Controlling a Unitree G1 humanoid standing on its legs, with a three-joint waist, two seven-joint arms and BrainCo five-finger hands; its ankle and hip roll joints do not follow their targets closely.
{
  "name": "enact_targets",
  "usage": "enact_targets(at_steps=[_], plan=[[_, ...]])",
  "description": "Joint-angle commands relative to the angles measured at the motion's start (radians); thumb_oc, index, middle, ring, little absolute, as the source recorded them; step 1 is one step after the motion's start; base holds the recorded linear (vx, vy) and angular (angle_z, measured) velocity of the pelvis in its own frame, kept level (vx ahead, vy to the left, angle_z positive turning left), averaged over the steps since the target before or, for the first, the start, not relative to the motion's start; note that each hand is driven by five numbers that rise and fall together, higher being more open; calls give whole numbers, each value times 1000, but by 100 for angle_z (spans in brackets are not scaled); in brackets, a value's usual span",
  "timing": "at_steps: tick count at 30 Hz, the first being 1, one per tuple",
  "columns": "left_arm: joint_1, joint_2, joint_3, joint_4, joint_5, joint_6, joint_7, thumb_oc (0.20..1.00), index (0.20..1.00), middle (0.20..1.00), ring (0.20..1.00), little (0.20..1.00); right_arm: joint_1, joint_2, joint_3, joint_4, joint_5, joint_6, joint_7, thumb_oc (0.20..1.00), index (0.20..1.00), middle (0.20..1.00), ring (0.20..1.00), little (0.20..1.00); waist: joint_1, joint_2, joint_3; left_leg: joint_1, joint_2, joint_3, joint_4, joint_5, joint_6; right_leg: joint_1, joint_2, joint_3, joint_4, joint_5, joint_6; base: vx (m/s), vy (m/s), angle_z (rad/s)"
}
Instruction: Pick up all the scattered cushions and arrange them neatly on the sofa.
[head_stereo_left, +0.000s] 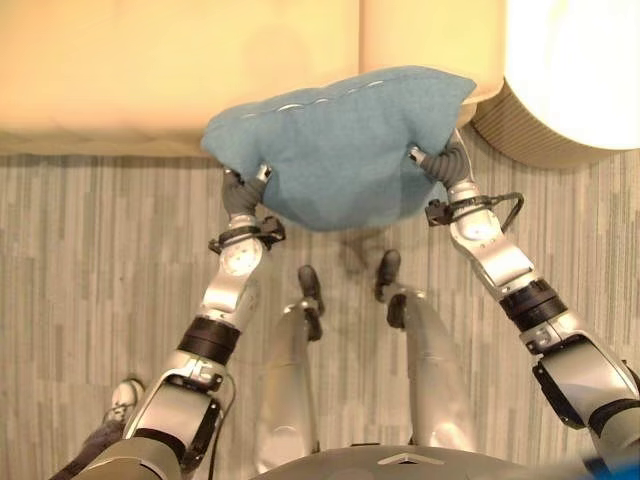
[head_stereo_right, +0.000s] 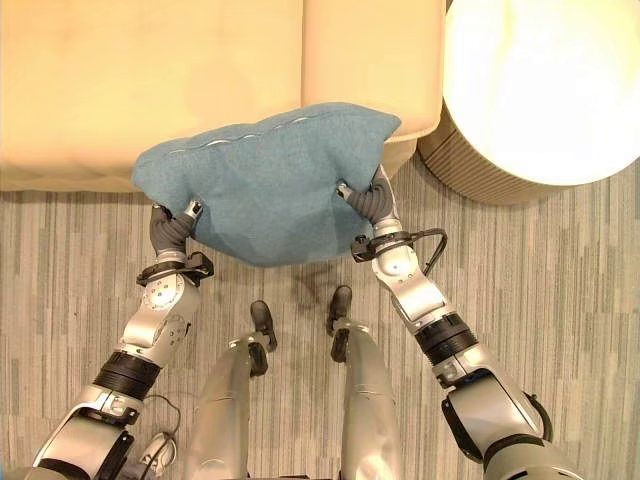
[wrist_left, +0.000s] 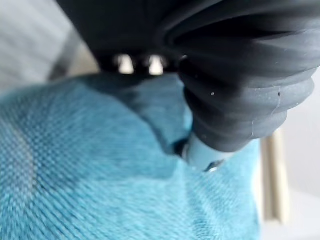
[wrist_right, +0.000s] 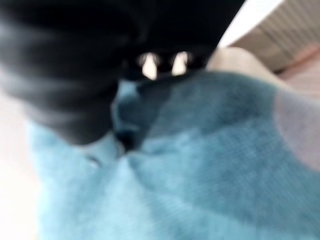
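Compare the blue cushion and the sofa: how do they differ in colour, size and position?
The blue cushion is teal; the sofa is pale cream. The cushion is much smaller than the sofa. The cushion is held up between the left hand and the right hand, overlapping the sofa's front edge, while the sofa stands on the floor. Both look soft and upholstered.

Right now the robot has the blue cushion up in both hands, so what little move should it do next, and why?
Probably carry the blue cushion a bit further forward over the sofa and lower it. The left hand and right hand hold it from either side, and it hangs at the sofa's front edge, partly over the floor, so letting go here might drop it off the seat.
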Motion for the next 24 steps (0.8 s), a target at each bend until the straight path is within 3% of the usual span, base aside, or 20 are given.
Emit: enact_targets(at_steps=[1, 2, 4, 5, 7, 10, 14, 15, 19, 21, 22, 23, 24], plan=[[154, -59, -44, -107, 70, -42, -131, 200, 200, 200, 200, 200, 194, 79, 1, -151, 36, -115, 106, 200, 200, 200, 200, 200, 1, 13, -60, 293, 48, 4, -237, 153, -76, 366, 7, -44, -231, 31, 105, 32, -31, 47], [155, -59, -44, -108, 71, -42, -131, 200, 200, 200, 200, 200, 195, 79, 1, -152, 36, -115, 106, 200, 200, 200, 200, 200, 1, 13, -53, 303, 47, 4, -241, 155, -77, 377, 8, -45, -236, 32, 105, 12, 8, 75], [198, -67, -47, -99, 76, -34, -160, 200, 200, 200, 200, 200, 253, 76, -4, -164, 18, -108, 122, 200, 200, 200, 200, 200, -14, 16, -78, 423, 65, 107, -258, 141, -97, 502, -7, -91, -275, 15, 119, 131, 35, 76], [200, -67, -47, -100, 76, -34, -160, 200, 200, 200, 200, 200, 255, 76, -4, -165, 18, -108, 122, 200, 200, 200, 200, 200, -13, 16, -75, 428, 65, 108, -259, 140, -98, 507, -6, -91, -276, 15, 119, 150, 70, 50], [228, -67, -45, -99, 91, -24, -177, 200, 200, 200, 200, 200, 290, 73, -7, -180, 7, -100, 138, 200, 200, 200, 200, 200, -24, 20, -100, 512, 81, 206, -293, 149, -98, 589, -13, -125, -317, 20, 123, 129, 122, 48], [280, -67, -42, -113, 84, -11, -189, 200, 200, 200, 200, 200, 324, 78, 10, -181, -4, -78, 171, 200, 200, 200, 200, 200, -6, 6, -151, 630, 37, 186, -385, 142, -84, 718, -14, -138, -408, 52, 152, 216, 180, 48], [301, -57, -44, -129, 135, 8, -185, 200, 200, 200, 200, 200, 347, 94, 5, -174, -1, -70, 185, 200, 200, 200, 200, 200, 1, -9, -176, 695, 8, 198, -439, 140, -72, 764, -33, -144, -415, 71, 177, 121, 180, 14], [305, -51, -39, -135, 155, 11, -178, 200, 200, 200, 200, 200, 347, 100, 5, -173, 3, -67, 190, 200, 200, 200, 200, 200, 8, -17, -183, 711, -12, 205, -452, 147, -48, 766, -47, -146, -397, 89, 179, 45, 191, 11], [304, -47, -42, -161, 169, 6, -165, 200, 200, 200, 200, 200, 343, 109, 5, -185, -4, -66, 188, 200, 200, 200, 200, 200, 13, -24, -185, 750, -46, 198, -474, 122, -26, 759, -83, -129, -299, 90, 206, 69, 195, 7], [295, -39, -54, -159, 182, 2, -165, 200, 200, 200, 200, 200, 340, 106, -2, -189, 3, -69, 188, 200, 200, 200, 200, 200, -7, -27, -180, 756, -63, 170, -475, 117, -21, 730, -36, -43, -260, 82, 208, 37, 97, 18], [295, -39, -54, -159, 182, 2, -165, 200, 200, 200, 200, 200, 340, 106, -2, -189, 3, -69, 188, 200, 200, 200, 200, 200, -7, -27, -181, 755, -63, 171, -475, 117, -21, 729, -37, -43, -258, 82, 208, 58, 98, 40], [292, -42, -66, -150, 163, -4, -173, 200, 200, 200, 200, 200, 337, 98, -7, -192, 8, -71, 185, 200, 200, 200, 200, 200, -23, -27, -184, 763, -86, 141, -483, 111, -17, 699, 29, 24, -259, 61, 194, 84, 85, 51], [291, -44, -67, -145, 160, -5, -182, 200, 200, 200, 200, 200, 336, 94, -9, -192, 12, -71, 187, 200, 200, 200, 200, 200, -22, -28, -193, 763, -100, 133, -487, 111, -15, 695, 46, 27, -290, 69, 184, 86, 84, 50]])
